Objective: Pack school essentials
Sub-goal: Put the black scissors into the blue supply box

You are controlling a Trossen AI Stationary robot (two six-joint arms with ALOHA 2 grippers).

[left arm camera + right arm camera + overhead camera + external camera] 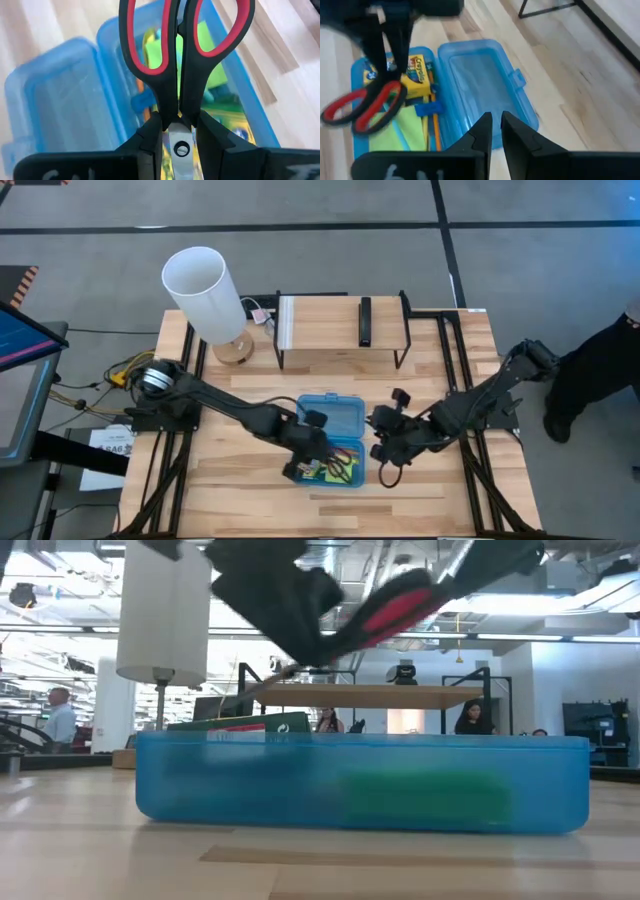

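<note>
My left hand (177,132) is clamped on the red-handled scissors (182,55), fingers pinching at the pivot, handle loops pointing away from the wrist. I have them held up over the open translucent blue case (333,438), over its tray half nearest the front edge of the tabletop (250,485). From my right wrist camera the scissors (365,105) hang above the tray contents, not resting on anything that I can see.

Inside the tray I see the yellow-green crayon box (415,80), a lime sticky-note pad (395,132), an orange pencil (436,127) lying along the tray's inner wall, and a small blue eraser (428,108) just beside the crayon box. The case lid (480,85) lies flat open beside the tray.

My right hand (495,125) waits just beside the case on its right side, fingers nearly together with only a thin gap, holding nothing.

Low camera: blue case wall (360,785) across the frame, a green item showing blurred through it, the scissors' red handle (400,610) up above.

Farther back on the tabletop: a white lamp (205,290), a wooden shelf stand (325,320) with a black bar-shaped device (366,321) on it. A person in dark clothes (600,370) stands off the right edge.
</note>
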